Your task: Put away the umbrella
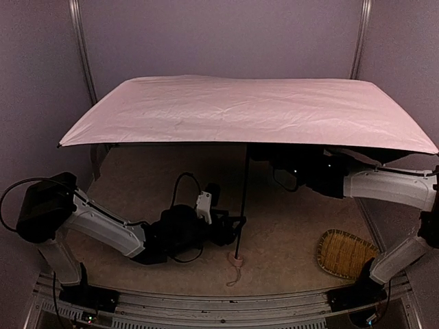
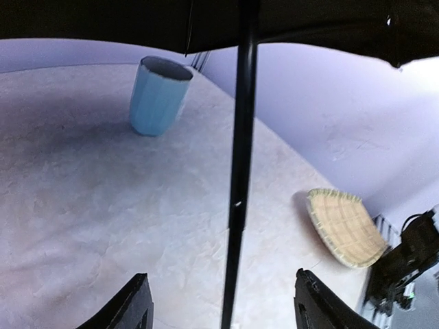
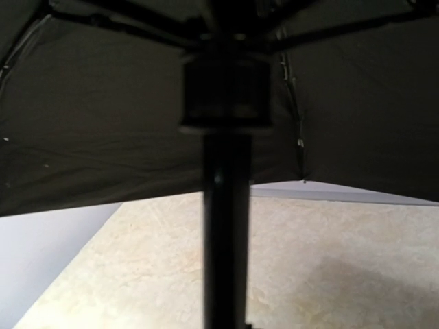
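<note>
You have one umbrella, one cup and one tray on the table, with two arms working. The umbrella stands fully spread. Its pink canopy stretches nearly wall to wall, and its single black shaft runs straight down to the small pink handle. The handle rests on the table between the two arm bases, with the strap trailing toward you.

Your left gripper sits low on the shaft, just above the handle. Its two fingers are spread wide, one on each side. The shaft passes between them, clear of both pads, so this gripper has hold of nothing.

Your right gripper reaches in from the right, high up in the shadow under the canopy. Its own camera looks up the shaft at the runner and ribs, and the fingers are hidden from it. The jaws are closed down tight. The shaft drops out of that view dead centre, right where they meet, so it looks clamped there.

The cup stands upright far back under the canopy. The tray lies tilted near the right arm's base, well apart from the shaft.
</note>
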